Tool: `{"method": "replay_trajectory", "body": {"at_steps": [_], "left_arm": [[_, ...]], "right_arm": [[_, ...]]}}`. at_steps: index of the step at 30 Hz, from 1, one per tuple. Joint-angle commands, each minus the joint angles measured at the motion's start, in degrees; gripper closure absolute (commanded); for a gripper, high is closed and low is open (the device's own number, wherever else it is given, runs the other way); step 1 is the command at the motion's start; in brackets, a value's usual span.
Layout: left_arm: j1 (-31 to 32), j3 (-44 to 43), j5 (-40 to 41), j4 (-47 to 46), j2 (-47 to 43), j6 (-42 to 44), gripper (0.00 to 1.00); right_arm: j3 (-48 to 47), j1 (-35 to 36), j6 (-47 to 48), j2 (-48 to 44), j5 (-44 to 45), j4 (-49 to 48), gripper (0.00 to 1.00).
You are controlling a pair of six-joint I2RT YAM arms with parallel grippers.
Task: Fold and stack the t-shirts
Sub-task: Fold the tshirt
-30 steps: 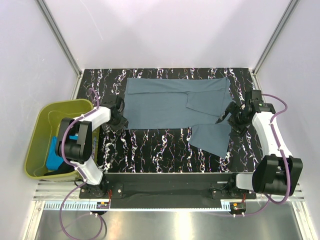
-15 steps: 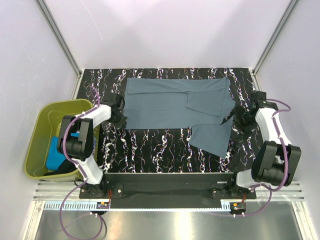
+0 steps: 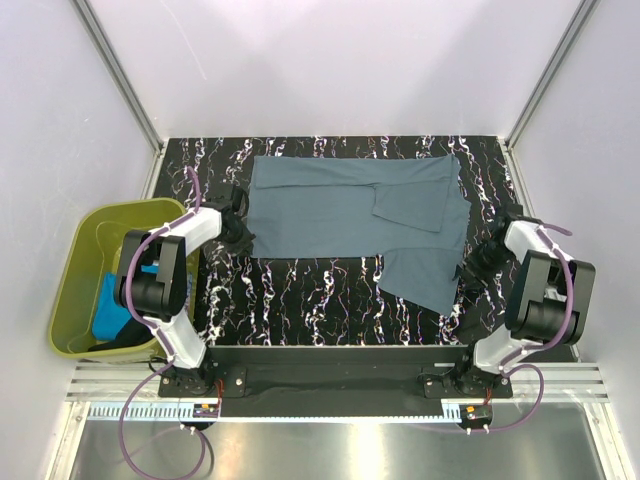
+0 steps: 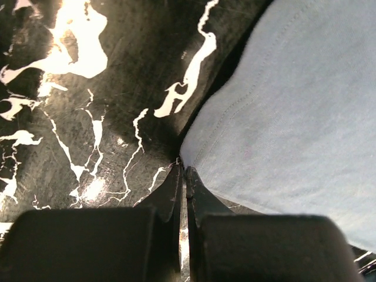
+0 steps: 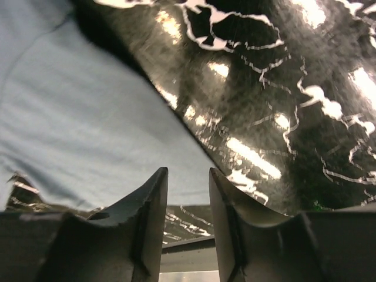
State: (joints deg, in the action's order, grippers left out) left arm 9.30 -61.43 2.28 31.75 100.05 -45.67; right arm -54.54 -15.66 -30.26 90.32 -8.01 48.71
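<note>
A slate grey-blue t-shirt lies spread flat on the black marbled table, one sleeve folded in and a flap reaching toward the near edge. My left gripper sits at the shirt's near left corner. In the left wrist view its jaws are shut, with the cloth corner pinched at the tips. My right gripper is at the shirt's right edge. Its jaws stand apart over the cloth hem and grip nothing. A turquoise t-shirt and a black one lie in the tub.
An olive-green plastic tub stands off the table's left side, beside the left arm. Metal frame posts rise at both far corners. Bare marbled table lies right of the shirt edge and along the near side.
The left gripper has shut on the shirt's corner. The right arm slid toward the near side along the shirt's right edge, and its jaws have narrowed.
</note>
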Motion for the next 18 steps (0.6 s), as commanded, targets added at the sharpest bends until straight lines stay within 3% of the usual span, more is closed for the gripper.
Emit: {"method": "replay_trajectory", "body": {"at_steps": [1,14,18], "left_arm": [[-0.4,-1.7,-1.8,-2.0,-0.9,2.9,1.0],[-0.7,-1.5,-3.8,-2.0,-0.9,3.7,1.0],[-0.7,-0.7,-3.8,-2.1,-1.3,3.5,1.0]], "right_arm": [[1.3,0.2,0.3,1.5,1.5,-3.6,0.6],[2.8,0.5,-0.7,7.1,2.2,-8.9,0.63],[4.0,0.8,-1.8,8.6,2.1,-10.2,0.74]]}}
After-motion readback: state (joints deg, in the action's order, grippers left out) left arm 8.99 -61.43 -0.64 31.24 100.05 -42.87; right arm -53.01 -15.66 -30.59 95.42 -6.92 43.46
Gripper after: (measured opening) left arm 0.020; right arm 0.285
